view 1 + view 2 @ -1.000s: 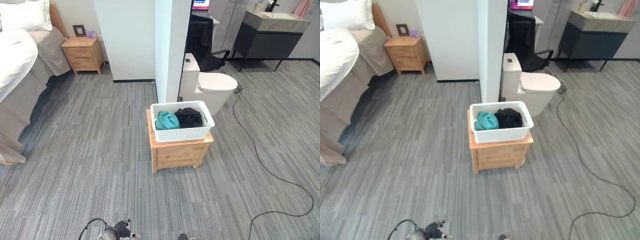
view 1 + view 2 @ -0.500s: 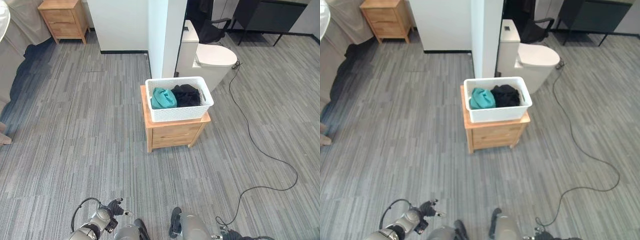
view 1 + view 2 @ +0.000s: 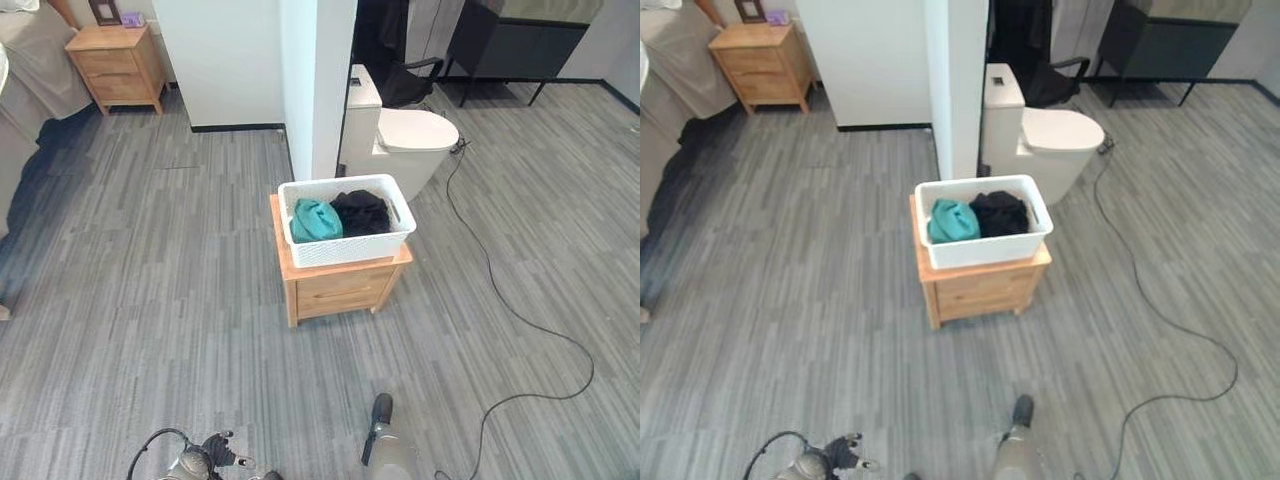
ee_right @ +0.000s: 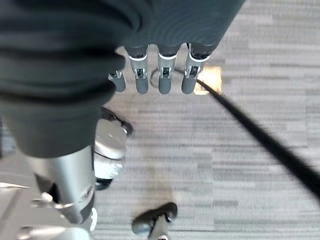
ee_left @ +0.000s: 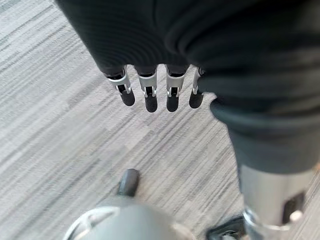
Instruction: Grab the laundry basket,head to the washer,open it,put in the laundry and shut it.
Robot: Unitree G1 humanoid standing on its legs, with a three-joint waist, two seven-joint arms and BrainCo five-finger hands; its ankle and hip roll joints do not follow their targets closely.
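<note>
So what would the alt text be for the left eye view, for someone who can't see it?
A white laundry basket holding teal clothing and black clothing sits on a small wooden cabinet on a grey striped floor. Behind it stand a white wall end and a toilet; the robot's left hand shows at the bottom edge.

Your two eye views look down from the head at the same floor (image 3: 150, 300), with the laundry basket (image 3: 345, 245) well ahead. Each wrist view looks from very close along its own fingers (image 5: 150, 95) toward that floor.
</note>
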